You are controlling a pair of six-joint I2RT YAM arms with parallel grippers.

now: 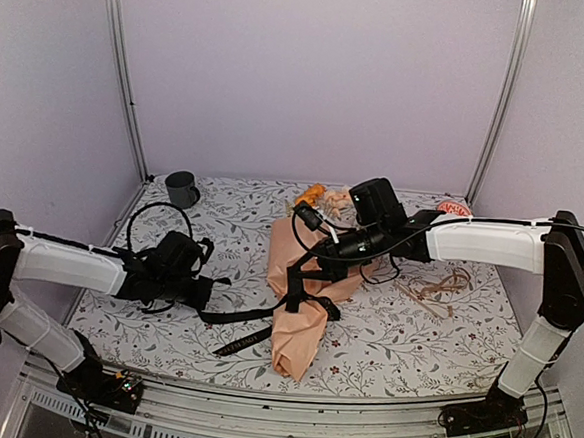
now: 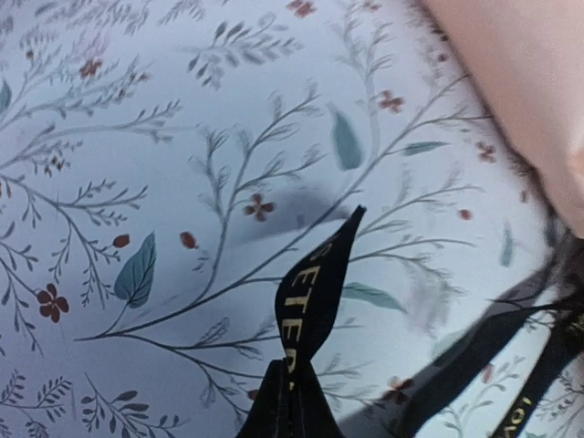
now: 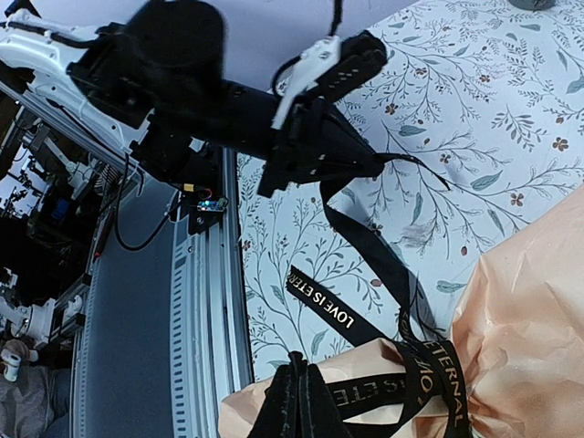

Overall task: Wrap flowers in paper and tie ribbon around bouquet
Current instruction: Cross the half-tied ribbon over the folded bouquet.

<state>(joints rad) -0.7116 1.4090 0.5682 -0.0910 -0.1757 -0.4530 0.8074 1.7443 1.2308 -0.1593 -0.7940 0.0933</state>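
The left arm lay low, extended rightward over the floral-covered desk (image 1: 414, 338). The left hand (image 2: 290, 406) was clenched on one end of the flat black ribbon (image 1: 235, 315) with gold lettering, which ran from there to the bouquet (image 1: 297, 335). The bouquet lay mid-desk: a cone of peach-orange paper (image 1: 290, 254) banded by the ribbon, with orange and white artificial flowers (image 1: 319, 195) projecting at its far end. The right arm extended leftward above the desk. The right hand (image 3: 294, 406) was clenched on the ribbon at the cone's banded section.
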